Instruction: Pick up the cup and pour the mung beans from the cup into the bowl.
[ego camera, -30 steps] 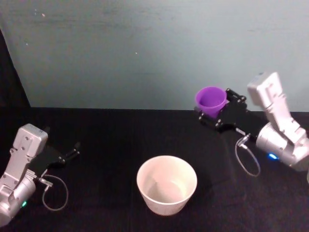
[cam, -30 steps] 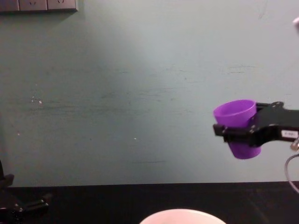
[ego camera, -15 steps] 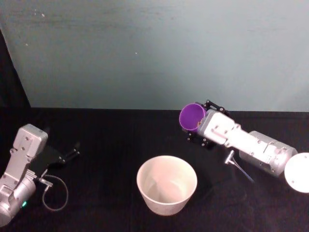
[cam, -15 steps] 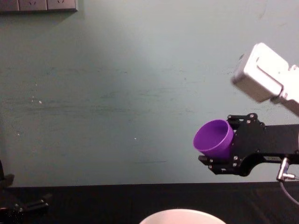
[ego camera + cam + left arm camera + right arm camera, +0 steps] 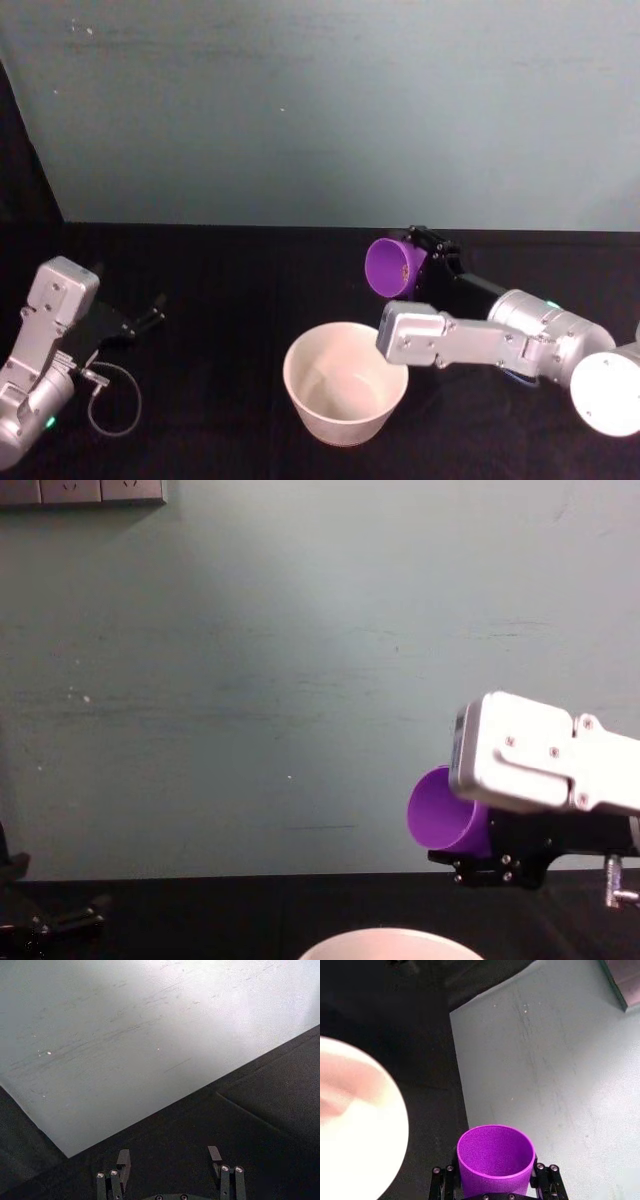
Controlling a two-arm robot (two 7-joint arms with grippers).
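Since half a second ago our right arm has rolled further over and sunk. On the black table [image 5: 230, 290] the wide round bowl with the pale white-pinkish rim [image 5: 345, 425] stands upright in front of us. Our right gripper [image 5: 412, 268] pinches the small bright purple plastic cup [image 5: 388, 268] by its sides, up in the air. Its long axis lies nearly level, mouth toward our left, above the bowl's right part. We judge the pour turns on dipping that mouth lower. Our left gripper [image 5: 169, 1157] is parked at the table's left, fingers spread on nothing.
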